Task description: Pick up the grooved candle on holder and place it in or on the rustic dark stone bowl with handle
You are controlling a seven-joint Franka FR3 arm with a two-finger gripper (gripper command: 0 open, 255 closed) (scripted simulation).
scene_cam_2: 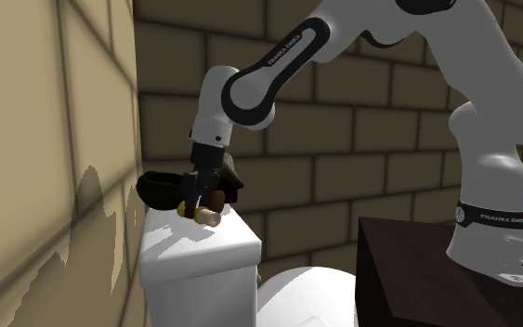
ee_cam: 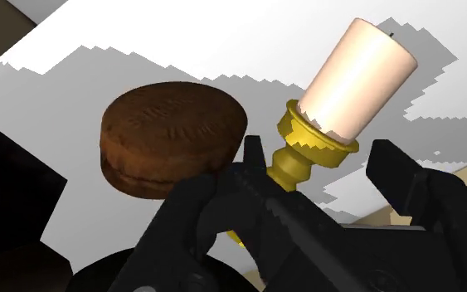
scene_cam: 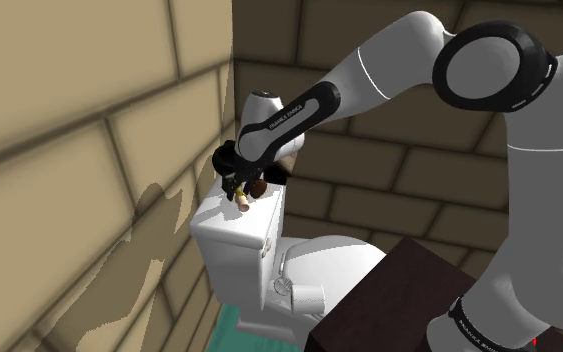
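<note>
The white toilet tank [scene_cam_2: 199,255] carries the things. At its wall-side end stands the dark bowl [scene_cam_2: 160,190]; its contents cannot be made out. The end effector [scene_cam_2: 197,204] is open around the gold holder [ee_cam: 306,145], the candle [ee_cam: 356,79] lying on the lid, beside a brown disc [ee_cam: 169,137]. It should close, lift, clear the rim, level the candle, then lower.

Open tool at candle [scene_cam: 241,201] lying on toilet tank [scene_cam: 231,242].
</note>
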